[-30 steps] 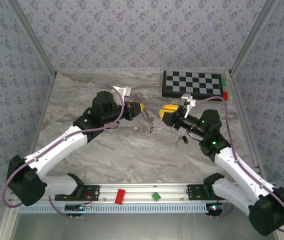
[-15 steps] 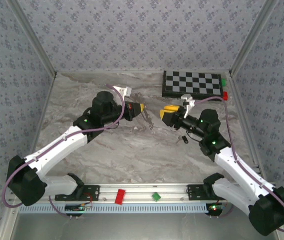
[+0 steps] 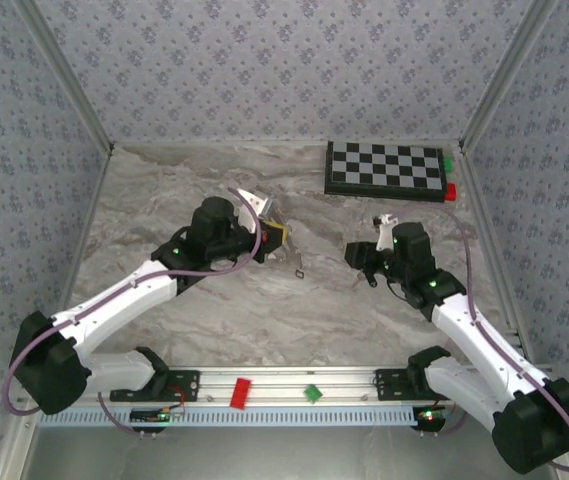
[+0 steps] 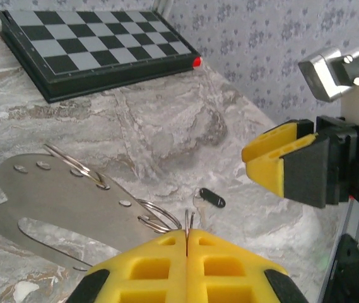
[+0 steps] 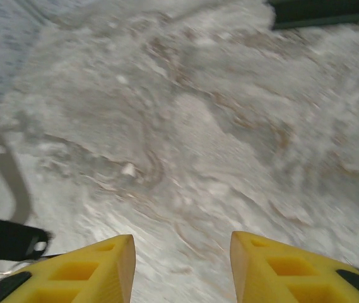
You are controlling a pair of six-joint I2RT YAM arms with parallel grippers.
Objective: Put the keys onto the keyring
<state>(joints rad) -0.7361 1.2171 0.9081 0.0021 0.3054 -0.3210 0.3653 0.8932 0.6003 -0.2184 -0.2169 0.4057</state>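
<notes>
The bench [image 3: 164, 190] is grey marble, with flowery walls [image 3: 264, 60] around it. A black and white board [image 3: 384, 168] lies at the far right.

The left hand [image 4: 187, 237] is shut tight. A thin wire sticks up between its yellow fingers, and I think this is part of the ring [image 4: 160, 218]. So the ring is up off the bench near the middle, just past those fingers. It is a thin, pale, shiny loop with more than one turn of wire. A flat metal plate [image 4: 53, 189] with small dots hangs on it.

The right hand [image 5: 182, 252] has its two fingers apart, with nothing between them, only bare bench. One key [image 4: 212, 198] lies flat on the bench to the right of the middle, between the two hands and close under the right hand. It is tiny, with a long black plastic head. Its metal end is too small to see well.

I think the step now is to pick up this key. The right hand should go down over the black head with one finger on each side, then close gently. The metal end should stick out free, so it can go onto the wire. The left hand should keep the ring very still. The key is small and could slide away or tip, so slow moves are best.
</notes>
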